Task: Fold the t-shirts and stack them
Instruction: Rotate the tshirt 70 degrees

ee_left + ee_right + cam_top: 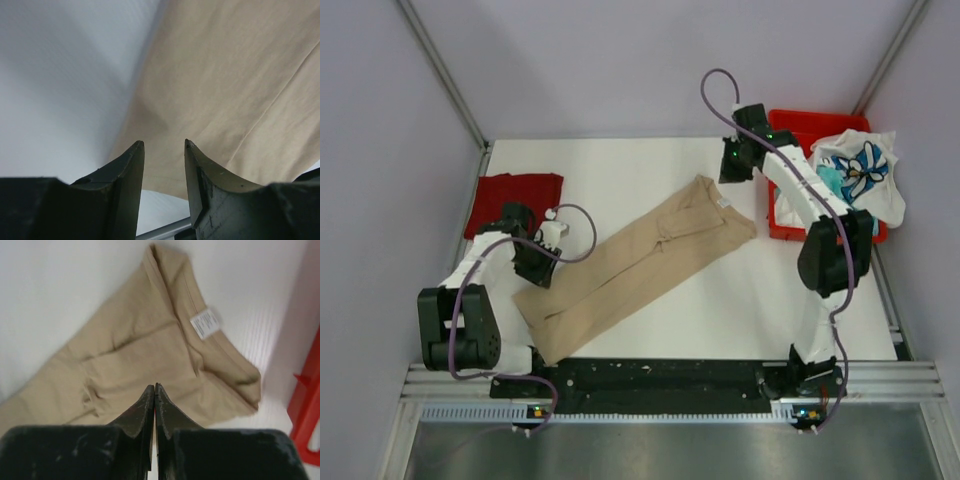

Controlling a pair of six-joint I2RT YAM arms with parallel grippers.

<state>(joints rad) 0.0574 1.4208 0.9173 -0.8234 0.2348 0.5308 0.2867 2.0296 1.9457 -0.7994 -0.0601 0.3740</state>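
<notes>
Left gripper [162, 145], jaws apart, over edge of tan trousers [225, 75]

A: Overhead camera sits high on the near side, looking down on the whole table [720, 310]; near edge at the bottom.
B: Left wrist's pressed close over the tan trousers [225, 75], near-left end; right wrist views their far-right end from farther off; all three share those trousers.

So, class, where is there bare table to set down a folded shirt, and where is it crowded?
Free: the far strip of table between the dark red shirt and the right claw, beyond the tan trousers; also the near-right patch between the tan trousers and the right arm. Crowded: by the red bin and around the left claw.
</notes>
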